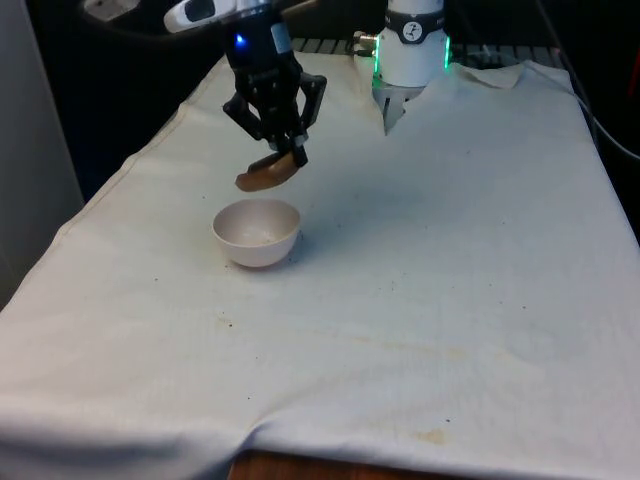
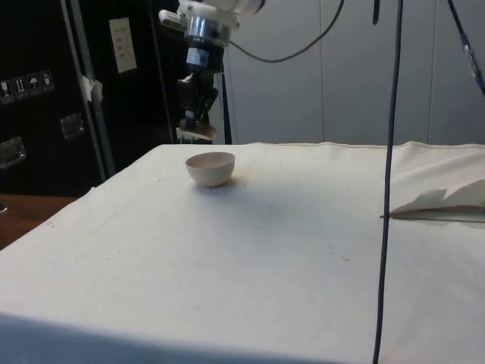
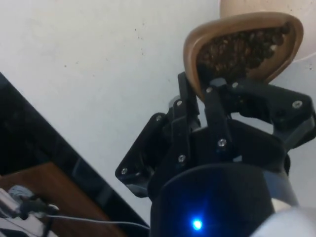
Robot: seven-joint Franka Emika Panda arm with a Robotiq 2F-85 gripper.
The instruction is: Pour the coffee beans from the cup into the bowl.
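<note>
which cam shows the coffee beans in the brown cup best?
Wrist view: it looks into the brown wooden cup, dark coffee beans visible inside. Front view shows the tilted cup from outside above the white bowl; side view barely shows the cup.

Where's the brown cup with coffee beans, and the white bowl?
Brown wooden cup of coffee beans (image 3: 245,49): wrist view, on the beans inside.
Round white bowl (image 1: 258,243): front view, on its outer wall.

brown cup (image 1: 268,173) of dark brown coffee beans (image 3: 242,48), pale pinkish-white bowl (image 1: 257,232), black gripper (image 1: 290,152), white cloth (image 1: 420,280).
</note>
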